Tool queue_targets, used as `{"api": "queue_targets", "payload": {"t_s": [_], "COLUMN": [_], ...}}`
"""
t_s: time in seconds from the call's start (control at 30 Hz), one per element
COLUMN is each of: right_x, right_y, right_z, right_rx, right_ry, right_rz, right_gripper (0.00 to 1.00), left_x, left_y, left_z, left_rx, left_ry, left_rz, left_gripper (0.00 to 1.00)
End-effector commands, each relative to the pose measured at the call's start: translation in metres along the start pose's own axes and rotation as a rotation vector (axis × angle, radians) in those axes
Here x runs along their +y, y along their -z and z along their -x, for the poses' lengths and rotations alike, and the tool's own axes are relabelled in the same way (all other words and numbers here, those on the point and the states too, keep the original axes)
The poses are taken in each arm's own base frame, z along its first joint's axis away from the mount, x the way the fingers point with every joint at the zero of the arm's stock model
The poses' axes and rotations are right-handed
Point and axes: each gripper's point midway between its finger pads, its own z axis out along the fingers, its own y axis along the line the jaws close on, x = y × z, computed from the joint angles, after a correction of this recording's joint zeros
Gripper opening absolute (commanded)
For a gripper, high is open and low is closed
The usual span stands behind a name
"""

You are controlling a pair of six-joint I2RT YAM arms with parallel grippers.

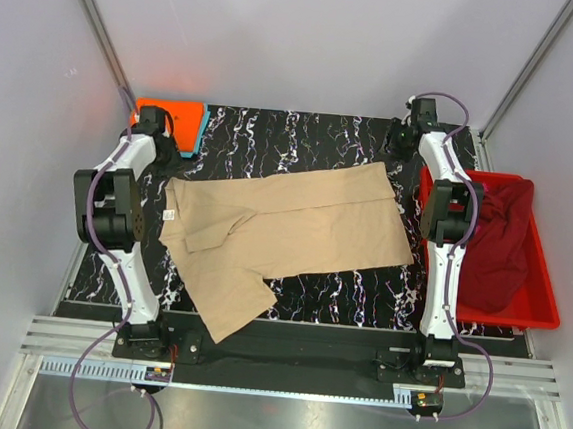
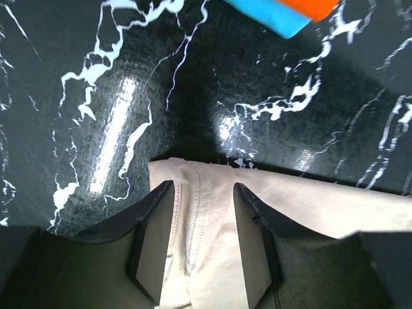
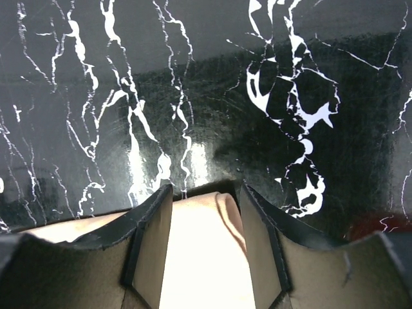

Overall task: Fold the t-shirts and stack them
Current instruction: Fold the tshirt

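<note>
A large tan t-shirt (image 1: 286,225) lies spread on the black marble table (image 1: 303,136), one sleeve folded in and the other pointing at the near edge. My left gripper (image 1: 167,154) is open over its back left corner. In the left wrist view (image 2: 203,187) the stitched tan hem (image 2: 193,212) lies between the fingers. My right gripper (image 1: 399,156) is open at the shirt's back right corner. In the right wrist view (image 3: 206,190) a rolled tan edge (image 3: 222,212) lies between the fingers. Folded orange (image 1: 170,114) and light blue (image 1: 200,132) shirts are stacked at the back left. A maroon shirt (image 1: 495,243) lies in the bin.
A red plastic bin (image 1: 545,302) stands on the table's right end, beside the right arm. The orange and blue stack also shows at the top of the left wrist view (image 2: 277,16). White walls close in the back and sides.
</note>
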Motion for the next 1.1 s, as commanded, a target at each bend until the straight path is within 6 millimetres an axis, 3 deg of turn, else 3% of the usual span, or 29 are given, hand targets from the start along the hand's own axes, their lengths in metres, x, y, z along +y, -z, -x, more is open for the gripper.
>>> {"api": "queue_targets", "payload": {"t_s": [0.0, 0.13, 0.53, 0.63, 0.87, 1.0, 1.07], "right_x": [0.0, 0.0, -0.002, -0.002, -0.001, 0.0, 0.001], "right_y": [0.005, 0.005, -0.007, -0.007, -0.006, -0.007, -0.01], "right_z": [0.016, 0.015, 0.001, 0.0, -0.009, -0.012, -0.013], "right_rx": [-0.036, -0.035, 0.008, 0.018, 0.048, 0.056, 0.061], "right_ry": [0.017, 0.017, 0.019, 0.013, 0.021, 0.017, 0.008], "right_rz": [0.011, 0.014, 0.032, 0.038, 0.048, 0.055, 0.066], "right_gripper": [0.54, 0.54, 0.52, 0.48, 0.49, 0.45, 0.37], "left_x": [0.001, 0.003, 0.007, 0.008, 0.009, 0.011, 0.01], "left_y": [0.0, -0.005, -0.01, -0.009, -0.01, -0.012, -0.011], "left_z": [0.012, 0.011, 0.006, 0.007, 0.009, 0.01, 0.011], "left_rx": [-0.027, -0.023, -0.018, -0.021, -0.026, -0.029, -0.038], "left_ry": [0.017, 0.007, -0.019, -0.024, -0.04, -0.035, -0.033], "left_rz": [0.016, 0.024, 0.039, 0.044, 0.042, 0.041, 0.039], "left_gripper": [0.46, 0.46, 0.26, 0.25, 0.24, 0.18, 0.11]}}
